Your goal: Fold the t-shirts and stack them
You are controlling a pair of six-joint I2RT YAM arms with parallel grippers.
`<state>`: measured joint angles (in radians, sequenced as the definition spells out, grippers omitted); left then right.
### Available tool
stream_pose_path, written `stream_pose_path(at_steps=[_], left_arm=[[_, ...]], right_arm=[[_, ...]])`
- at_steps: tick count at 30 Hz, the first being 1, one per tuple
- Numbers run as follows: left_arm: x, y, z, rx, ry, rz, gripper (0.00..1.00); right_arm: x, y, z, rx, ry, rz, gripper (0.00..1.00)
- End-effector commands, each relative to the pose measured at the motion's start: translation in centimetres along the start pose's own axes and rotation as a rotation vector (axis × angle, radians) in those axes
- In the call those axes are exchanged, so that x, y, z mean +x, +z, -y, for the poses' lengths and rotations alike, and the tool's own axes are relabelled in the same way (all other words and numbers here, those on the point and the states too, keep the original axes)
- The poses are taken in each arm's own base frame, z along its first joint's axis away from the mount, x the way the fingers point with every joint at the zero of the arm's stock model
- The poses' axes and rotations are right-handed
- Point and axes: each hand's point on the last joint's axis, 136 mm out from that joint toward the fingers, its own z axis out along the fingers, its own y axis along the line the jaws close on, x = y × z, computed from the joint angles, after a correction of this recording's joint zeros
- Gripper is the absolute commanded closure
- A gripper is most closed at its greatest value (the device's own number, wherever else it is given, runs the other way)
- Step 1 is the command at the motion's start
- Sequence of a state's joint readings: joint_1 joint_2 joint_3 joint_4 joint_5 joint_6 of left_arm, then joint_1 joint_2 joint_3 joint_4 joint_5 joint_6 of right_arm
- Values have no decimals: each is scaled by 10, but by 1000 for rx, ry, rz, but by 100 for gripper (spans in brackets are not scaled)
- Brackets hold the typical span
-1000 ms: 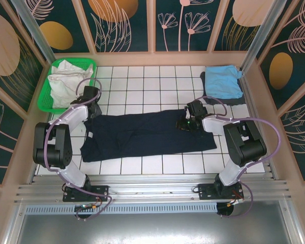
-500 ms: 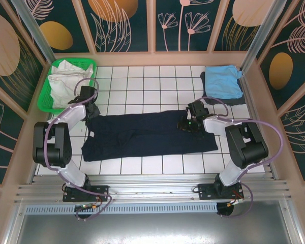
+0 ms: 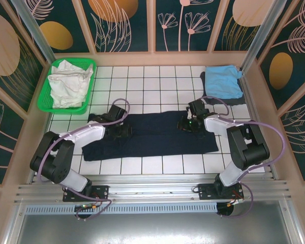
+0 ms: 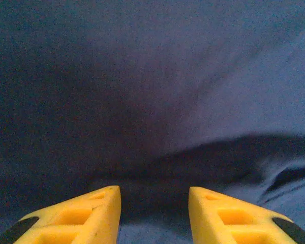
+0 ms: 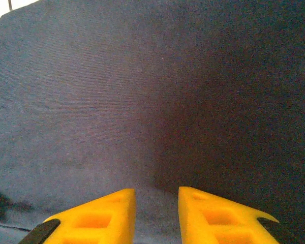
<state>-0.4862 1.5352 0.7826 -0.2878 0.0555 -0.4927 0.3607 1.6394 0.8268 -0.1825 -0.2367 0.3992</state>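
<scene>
The dark navy t-shirt [image 3: 157, 136] lies as a long folded strip across the middle of the tiled table [image 3: 142, 81]. My left gripper [image 3: 126, 131] is over its left part, open, with navy cloth [image 4: 142, 76] under its yellow fingers [image 4: 86, 213] and nothing held. My right gripper [image 3: 183, 125] sits low over the shirt's right part, jaws a little apart above flat cloth [image 5: 117, 76]. The light blue t-shirt [image 3: 222, 82] lies folded at the back right corner. The white t-shirt [image 3: 67, 84] is crumpled in the green basket [image 3: 61, 110].
The green mesh basket stands at the back left corner. Patterned walls and a low rail close in the table on all sides. Bare white tiles show behind the navy shirt and along the front edge [image 3: 152, 165].
My left gripper has opened, letting go at the shirt's far left end, and swung right and forward onto the navy cloth. The right gripper has hardly moved.
</scene>
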Motion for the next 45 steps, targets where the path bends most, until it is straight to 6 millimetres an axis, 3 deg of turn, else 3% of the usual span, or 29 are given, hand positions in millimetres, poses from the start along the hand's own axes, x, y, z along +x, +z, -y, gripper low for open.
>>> stream_pose_path(at_steps=[1, 5, 16, 19, 22, 25, 27, 32, 35, 38, 41, 45], left_arm=[[11, -3, 15, 96, -10, -14, 61], [14, -18, 31, 188, -1, -1, 69], [43, -36, 51, 337, 13, -45, 70], [40, -41, 31, 225, -19, -1, 67], [30, -45, 4, 69, -97, 53, 52], [31, -37, -21, -87, -128, 32, 51], [34, -29, -27, -137, -123, -2, 55], [41, -15, -7, -31, -81, -63, 69], [41, -20, -7, -27, -71, -54, 85], [39, -29, -5, -13, -61, -35, 93], [44, -36, 1, -20, 2, -30, 98], [69, -32, 13, -71, 106, -63, 95]], right_arm=[[-6, 2, -1, -3, 7, 0, 71], [-7, 3, 2, 15, 9, 3, 71], [-7, 2, 3, 13, 10, 13, 71], [-6, 0, 3, 14, 6, 18, 71], [-5, -2, 4, 12, 6, 22, 71], [-3, -2, 4, 8, 10, 26, 71], [-1, -2, 4, 7, 10, 23, 71], [-1, -7, 7, 24, 5, 32, 71], [-4, -11, 8, 31, 4, 47, 71], [-6, -13, 5, 22, 2, 55, 71], [-7, -10, 6, 20, 4, 51, 71], [-6, -10, 6, 23, 8, 48, 71]])
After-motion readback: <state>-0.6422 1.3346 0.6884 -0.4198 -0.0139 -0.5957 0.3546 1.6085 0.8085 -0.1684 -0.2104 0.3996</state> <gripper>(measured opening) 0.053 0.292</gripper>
